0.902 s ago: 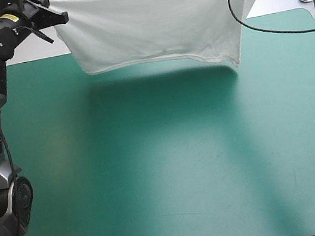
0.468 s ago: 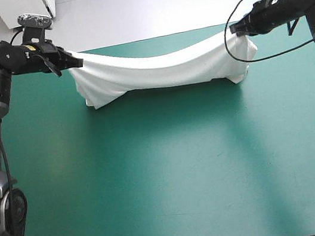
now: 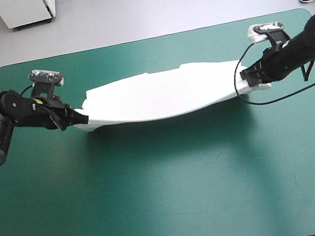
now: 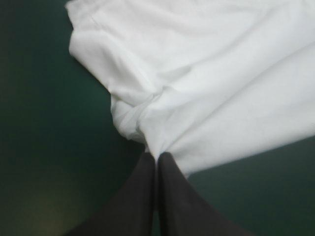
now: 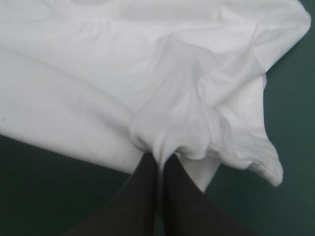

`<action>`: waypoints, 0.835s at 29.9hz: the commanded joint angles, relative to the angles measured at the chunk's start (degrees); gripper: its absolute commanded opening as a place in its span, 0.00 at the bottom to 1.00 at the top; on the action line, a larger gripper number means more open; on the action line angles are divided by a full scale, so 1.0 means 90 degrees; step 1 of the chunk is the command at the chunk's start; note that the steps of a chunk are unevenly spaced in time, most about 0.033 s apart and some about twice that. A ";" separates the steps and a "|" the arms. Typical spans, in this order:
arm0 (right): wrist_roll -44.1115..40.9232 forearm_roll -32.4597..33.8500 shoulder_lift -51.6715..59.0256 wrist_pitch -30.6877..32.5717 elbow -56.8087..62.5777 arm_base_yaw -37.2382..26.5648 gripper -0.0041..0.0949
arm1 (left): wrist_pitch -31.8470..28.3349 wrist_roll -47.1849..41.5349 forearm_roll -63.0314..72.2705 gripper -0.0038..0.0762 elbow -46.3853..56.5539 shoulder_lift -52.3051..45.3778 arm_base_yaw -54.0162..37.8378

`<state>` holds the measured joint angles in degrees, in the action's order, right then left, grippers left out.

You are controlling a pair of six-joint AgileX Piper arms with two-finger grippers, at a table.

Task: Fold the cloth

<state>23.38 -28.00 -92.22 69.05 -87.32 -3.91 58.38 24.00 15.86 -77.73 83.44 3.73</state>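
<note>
The white T-shirt (image 3: 160,95) is stretched in a long band across the far half of the teal-green table, sagging low between both arms. At its left end my left gripper (image 3: 79,120) is shut on a pinched corner of the T-shirt (image 4: 197,83), fabric bunching just ahead of the fingertips. At the opposite end my right gripper (image 3: 249,78) is shut on a gathered fold of the T-shirt (image 5: 147,73); a hemmed sleeve hangs beside its fingers.
The teal-green cover (image 3: 176,193) spreads wide toward the table's near edge. The table's far edge (image 3: 144,38) lies just beyond the T-shirt.
Both arms have come down and toward the near side, bringing the T-shirt from hanging high as a curtain to a low band stretched just over the table.
</note>
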 commanded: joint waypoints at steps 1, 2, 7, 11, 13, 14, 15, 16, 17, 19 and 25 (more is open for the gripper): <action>0.0091 0.0076 0.0560 -0.0191 0.0725 0.0121 0.03 | -0.0258 -0.0064 0.0094 0.04 0.0519 -0.0484 0.0003; 0.0091 0.0177 0.0601 -0.0216 0.0987 0.0206 0.03 | -0.0229 -0.0064 0.0094 0.04 0.0700 -0.0529 0.0003; 0.0091 0.0494 0.0604 -0.0431 0.1990 0.0556 0.03 | -0.0160 -0.0045 0.0097 0.04 0.1363 -0.0671 0.0003; 0.0091 0.0584 0.0590 -0.0585 0.2610 0.0615 0.03 | -0.0149 -0.0045 0.0075 0.04 0.1825 -0.0689 0.0003; 0.0091 0.0752 0.0590 -0.0585 0.2853 0.0615 0.03 | -0.0126 -0.0045 0.0044 0.04 0.2048 -0.0689 0.0003; 0.0091 0.0816 0.0590 -0.0585 0.2961 0.0615 0.03 | -0.0119 -0.0045 0.0020 0.04 0.2188 -0.0689 0.0003; 0.0077 0.0828 0.0590 -0.0585 0.3052 0.0615 0.03 | -0.0119 -0.0045 0.0008 0.04 0.2249 -0.0689 0.0003; 0.0077 0.0845 0.0590 -0.0585 0.3122 0.0615 0.03 | -0.0104 -0.0045 0.0008 0.04 0.2332 -0.0689 0.0003; 0.0077 0.0845 0.0590 -0.0585 0.3190 0.0615 0.03 | -0.0088 -0.0045 -0.0005 0.04 0.2422 -0.0689 0.0003; 0.0077 0.0850 0.0590 -0.0604 0.3287 0.0615 0.03 | -0.0075 -0.0045 -0.0040 0.04 0.2502 -0.0689 0.0003; -0.0014 0.0993 0.0590 -0.0593 0.3416 0.0615 0.03 | -0.0087 -0.0070 -0.0192 0.04 0.2620 -0.0689 0.0003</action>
<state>23.38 -19.68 -89.29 62.74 -55.70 1.58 57.94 24.00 14.06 -53.03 79.13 3.73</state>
